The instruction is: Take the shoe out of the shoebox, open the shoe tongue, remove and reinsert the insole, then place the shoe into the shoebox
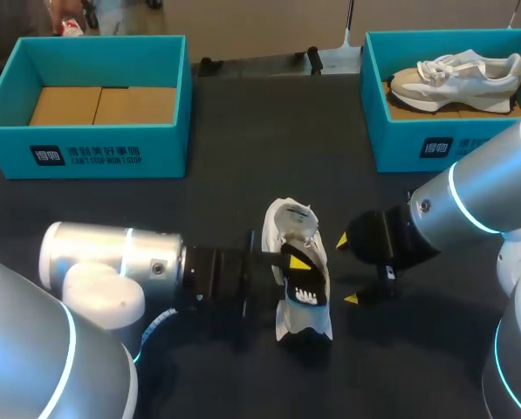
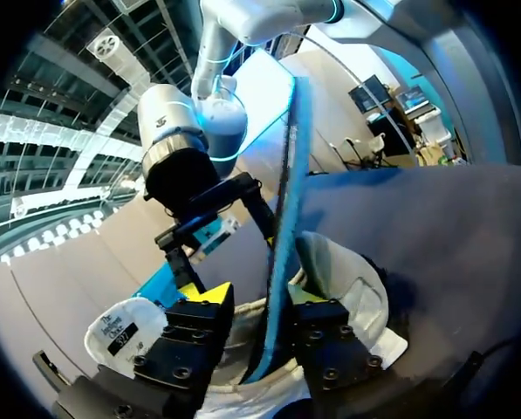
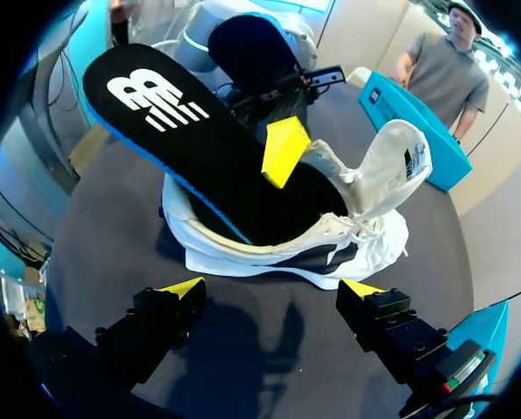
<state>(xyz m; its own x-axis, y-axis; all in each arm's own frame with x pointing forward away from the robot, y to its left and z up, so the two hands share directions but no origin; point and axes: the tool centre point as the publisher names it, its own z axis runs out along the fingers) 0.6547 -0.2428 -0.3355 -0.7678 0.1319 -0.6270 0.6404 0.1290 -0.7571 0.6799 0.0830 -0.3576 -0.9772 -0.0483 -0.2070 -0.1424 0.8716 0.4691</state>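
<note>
The left end effector (image 1: 299,255), low over the table (image 1: 243,201), pinched the insole (image 1: 305,286) sticking out of the shoe (image 1: 291,220), and the right end effector (image 1: 346,269) hung wide open just beside the shoe.

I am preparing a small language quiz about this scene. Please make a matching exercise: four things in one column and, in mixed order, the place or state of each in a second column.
Things
1. insole
2. right pincer
3. second shoe
4. left box

Places or states
A. open, beside the shoe on the table
B. no shoe inside, brown bottom showing
C. gripped by the left pincer, one end in the shoe on the table
D. lying in the right box

Pairs: 1-C, 2-A, 3-D, 4-B
</note>
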